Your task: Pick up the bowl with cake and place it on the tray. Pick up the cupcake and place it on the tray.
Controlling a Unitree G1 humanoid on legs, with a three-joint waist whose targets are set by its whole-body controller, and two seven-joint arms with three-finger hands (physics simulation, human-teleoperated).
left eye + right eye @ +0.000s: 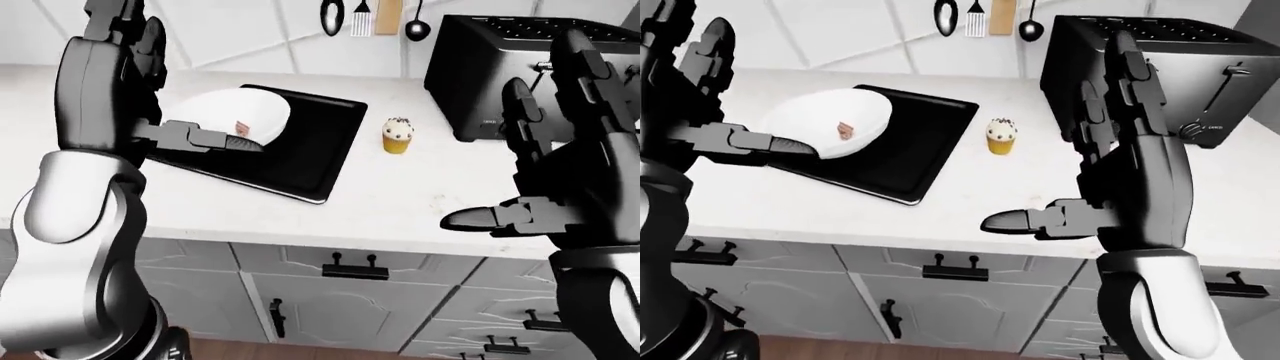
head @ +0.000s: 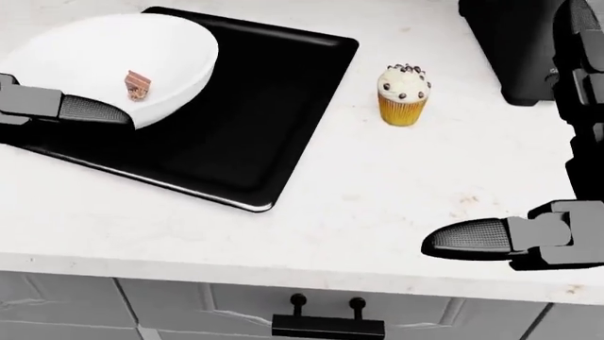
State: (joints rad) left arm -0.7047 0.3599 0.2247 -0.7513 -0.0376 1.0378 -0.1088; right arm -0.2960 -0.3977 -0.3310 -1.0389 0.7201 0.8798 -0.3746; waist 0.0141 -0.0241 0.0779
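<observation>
Kitchen counter, simulated: white bowl with its small piece of cake sits tilted over the upper-left corner of the black tray, partly overhanging the tray's left edge. My left hand stands at the bowl's near rim, one finger laid along it and the others raised and spread; I cannot tell whether that finger actually bears on the bowl. My right hand hovers wide and empty over bare counter, well apart from everything, thumb pointing left. Chocolate-chip cupcake stands upright on the counter just beside the tray's right edge, not yet on it, with the black toaster to its right.

Risks, as I judge them: the bowl looks poorly seated, so drawing my left hand away carelessly could tip it off the tray or spill the cake. Reaching for the cupcake, my broad fingers could knock it over or pinch its soft frosting.
</observation>
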